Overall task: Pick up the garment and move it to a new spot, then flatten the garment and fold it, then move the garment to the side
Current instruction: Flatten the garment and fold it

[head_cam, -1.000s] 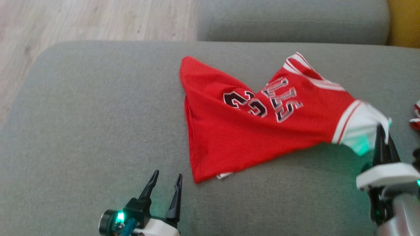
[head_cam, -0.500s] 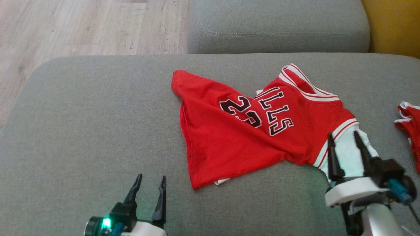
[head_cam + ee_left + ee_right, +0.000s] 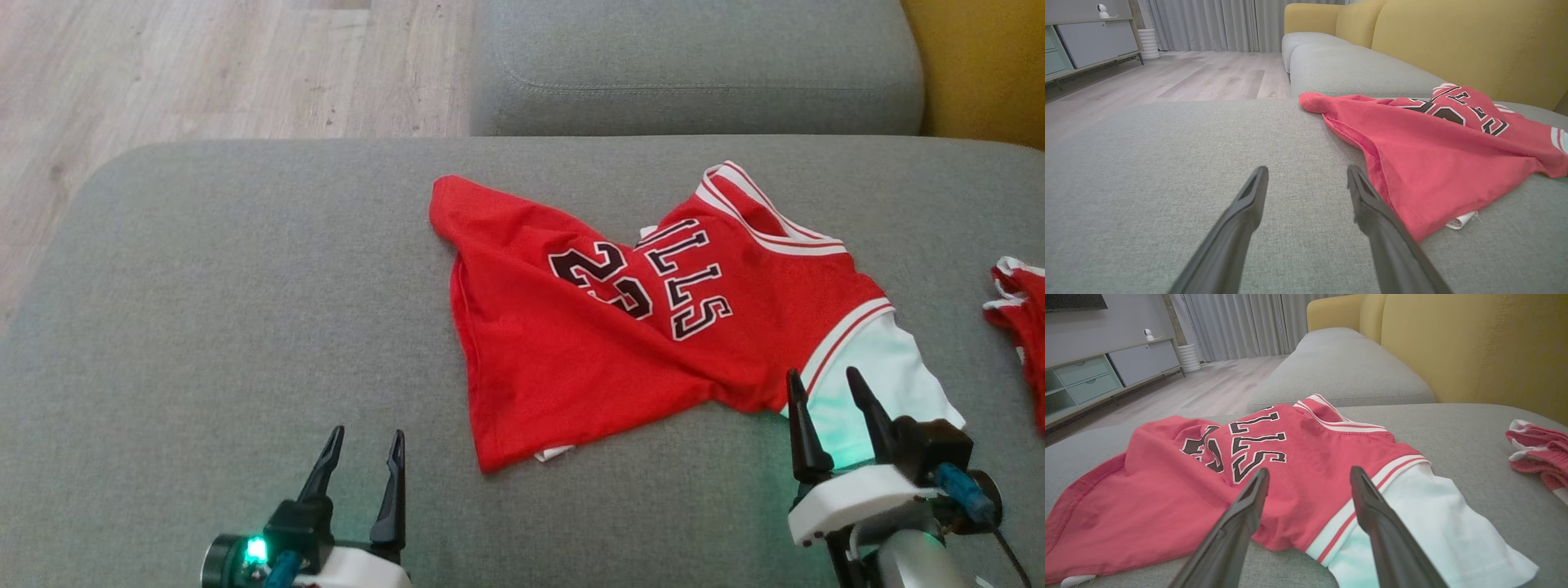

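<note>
Freed from the right gripper, now spread beside its white sleeve, the rumpled red jersey hides some lettering in folds, left gripper spread near its hem.

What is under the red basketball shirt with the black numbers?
The red basketball shirt lies on the grey fabric sofa cushion. A small white scrap of cloth peeks from under its near edge. Anything else beneath is hidden by the shirt.

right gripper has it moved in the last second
Yes. Against the white sleeve, the right gripper has drawn back toward the robot: it was shut on the sleeve's end, now open at its near edge.
</note>
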Robot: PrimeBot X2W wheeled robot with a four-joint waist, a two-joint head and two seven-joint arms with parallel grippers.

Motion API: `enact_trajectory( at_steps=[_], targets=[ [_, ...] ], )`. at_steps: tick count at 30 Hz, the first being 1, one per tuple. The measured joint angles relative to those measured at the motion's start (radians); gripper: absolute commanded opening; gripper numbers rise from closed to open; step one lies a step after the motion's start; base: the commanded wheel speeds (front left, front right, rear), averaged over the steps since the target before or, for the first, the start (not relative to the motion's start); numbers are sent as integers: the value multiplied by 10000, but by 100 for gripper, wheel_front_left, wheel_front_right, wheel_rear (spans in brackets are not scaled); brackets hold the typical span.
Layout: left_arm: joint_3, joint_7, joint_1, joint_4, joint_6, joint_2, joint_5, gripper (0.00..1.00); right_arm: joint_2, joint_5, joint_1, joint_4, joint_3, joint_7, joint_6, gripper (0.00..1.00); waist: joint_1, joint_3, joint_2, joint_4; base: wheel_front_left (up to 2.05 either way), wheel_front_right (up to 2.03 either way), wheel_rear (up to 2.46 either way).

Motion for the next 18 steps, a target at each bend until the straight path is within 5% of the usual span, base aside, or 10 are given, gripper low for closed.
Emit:
enact_trajectory(
  at_steps=[7,18],
  targets=[
    [-92,0,-1,-58,-27,2,-58,100,0,19,1,79,59,0,0,100,1,46,0,-170,0,0,0],
    [-1896,2,-482,1200,-895,0,-1850,100,-2,13,-445,10,35,0,0,100,1,792,0,-833,0,0,0]
  ],
)
